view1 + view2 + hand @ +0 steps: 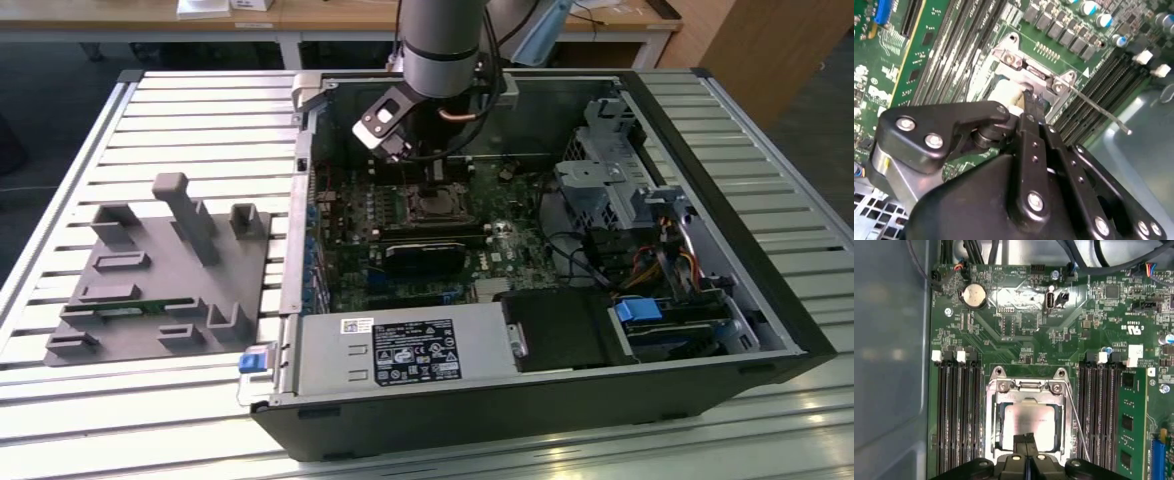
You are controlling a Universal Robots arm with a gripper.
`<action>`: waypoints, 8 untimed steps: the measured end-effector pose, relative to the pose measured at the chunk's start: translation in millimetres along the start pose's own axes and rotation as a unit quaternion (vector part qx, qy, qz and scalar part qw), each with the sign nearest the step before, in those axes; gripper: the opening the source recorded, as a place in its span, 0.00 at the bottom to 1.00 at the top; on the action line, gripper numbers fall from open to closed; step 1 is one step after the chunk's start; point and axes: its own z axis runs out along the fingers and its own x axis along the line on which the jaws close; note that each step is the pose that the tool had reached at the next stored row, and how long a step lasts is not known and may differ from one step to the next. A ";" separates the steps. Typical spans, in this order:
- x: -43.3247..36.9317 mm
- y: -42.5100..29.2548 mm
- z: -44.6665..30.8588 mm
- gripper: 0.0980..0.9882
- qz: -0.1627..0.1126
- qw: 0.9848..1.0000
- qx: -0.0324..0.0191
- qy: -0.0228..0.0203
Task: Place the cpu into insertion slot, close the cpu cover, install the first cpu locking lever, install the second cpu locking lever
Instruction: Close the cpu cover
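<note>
First wrist view | cpu (1027, 422) in insertion slot (999, 432) | cpu cover (1027, 396) down

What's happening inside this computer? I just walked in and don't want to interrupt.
A robot arm reaches into the open computer case, its gripper shut, tips at the edge of the cpu cover. The cover appears to lie down over the cpu. One thin locking lever stands free beside it, not latched.

The cpu (1029, 420) has a pale, smooth metal face; the cpu cover (992, 415) is dull silvery metal; my gripper (1025, 439) is matt black.
</note>
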 end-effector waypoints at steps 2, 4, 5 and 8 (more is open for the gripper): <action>0.0 1.6 -0.2 0.02 0.000 1.000 0.000 0.000; -0.1 4.4 -0.2 0.02 0.000 1.000 0.000 0.000; -0.1 5.7 -0.2 0.02 0.000 1.000 0.000 0.000; -0.1 10.8 -0.2 0.02 0.000 1.000 0.001 0.000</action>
